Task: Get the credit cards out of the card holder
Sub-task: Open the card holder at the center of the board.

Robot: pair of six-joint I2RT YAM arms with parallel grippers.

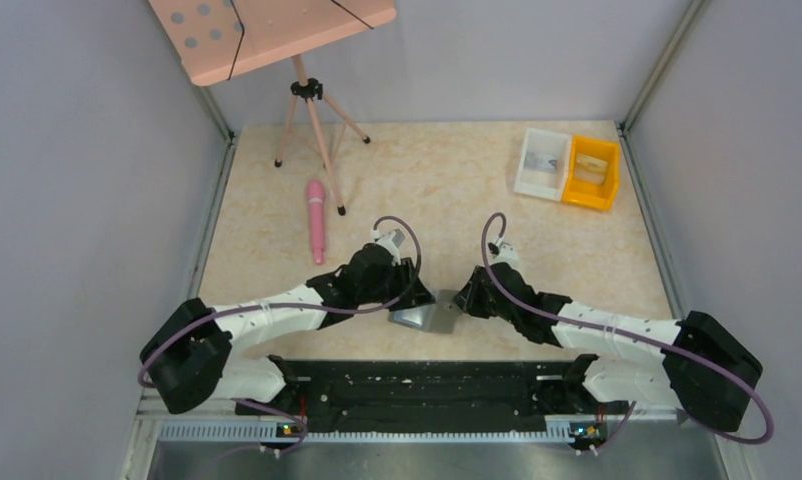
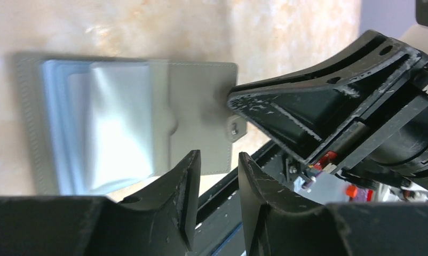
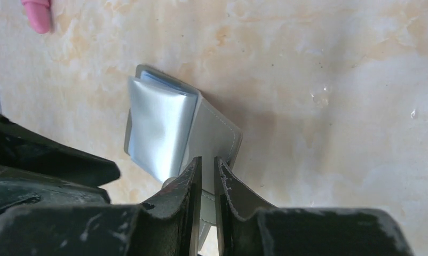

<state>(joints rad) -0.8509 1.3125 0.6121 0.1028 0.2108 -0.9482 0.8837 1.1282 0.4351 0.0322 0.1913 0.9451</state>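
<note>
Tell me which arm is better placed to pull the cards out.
Left, probably: the right gripper pinches a flap of the card holder, while the left gripper stands open at its edge.

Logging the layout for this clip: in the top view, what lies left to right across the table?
pink stick → left gripper → card holder → right gripper → white bin → yellow bin
</note>
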